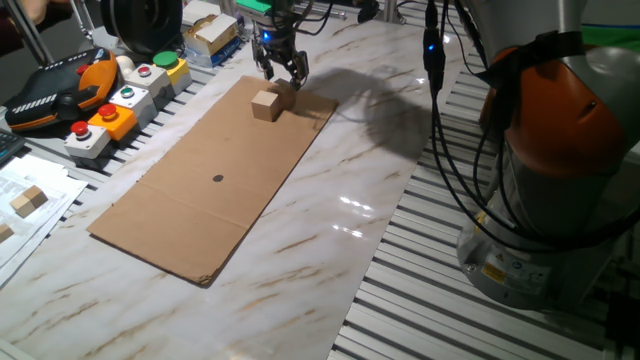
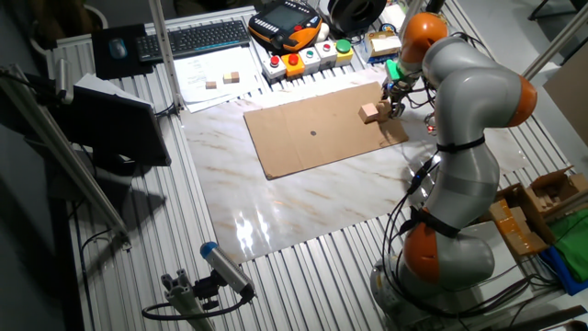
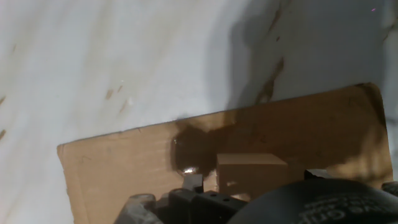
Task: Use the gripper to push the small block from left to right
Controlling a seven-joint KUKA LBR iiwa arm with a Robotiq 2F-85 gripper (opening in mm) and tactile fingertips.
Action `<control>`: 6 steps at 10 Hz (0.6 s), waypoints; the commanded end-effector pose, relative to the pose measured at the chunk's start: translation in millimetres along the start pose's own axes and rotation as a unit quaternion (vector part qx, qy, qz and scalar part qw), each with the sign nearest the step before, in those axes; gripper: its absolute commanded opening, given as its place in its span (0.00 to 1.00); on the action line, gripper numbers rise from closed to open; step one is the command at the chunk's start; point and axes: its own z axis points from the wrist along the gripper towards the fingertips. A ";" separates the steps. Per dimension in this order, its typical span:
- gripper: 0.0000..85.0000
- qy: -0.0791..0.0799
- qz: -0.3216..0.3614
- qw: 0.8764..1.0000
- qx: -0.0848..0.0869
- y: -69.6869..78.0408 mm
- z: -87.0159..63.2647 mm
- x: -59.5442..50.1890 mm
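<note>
The small wooden block [image 1: 266,104] sits on the far end of a flat cardboard sheet [image 1: 215,185]. My gripper [image 1: 282,72], a black claw with a blue light above it, hangs just behind and right of the block, low over the cardboard, its fingers spread and holding nothing. In the other fixed view the gripper [image 2: 395,103] is right beside the block [image 2: 370,112]. The hand view shows the block [image 3: 252,174] close under the hand, between dark fingertips [image 3: 193,181], with the cardboard edge [image 3: 112,155] and the marble top beyond it.
Button boxes [image 1: 120,105] and an orange pendant [image 1: 60,90] line the table's left side. Papers with two spare blocks [image 1: 28,200] lie at the near left. The arm's base [image 1: 560,180] and cables stand at the right. A keyboard [image 2: 207,37] lies at the back.
</note>
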 end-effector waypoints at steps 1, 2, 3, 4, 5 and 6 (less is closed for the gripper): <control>0.94 0.002 0.001 1.000 0.001 -0.1 2.2 -0.1; 0.94 0.005 0.002 1.000 0.001 -0.3 4.6 -0.2; 0.94 0.006 0.002 1.000 0.001 -0.2 6.5 -0.1; 0.94 0.007 0.002 1.000 0.001 -0.2 8.1 0.0; 0.93 0.008 0.002 1.000 0.001 -0.2 9.5 0.4; 0.93 0.009 0.003 1.000 0.002 -0.3 11.2 0.8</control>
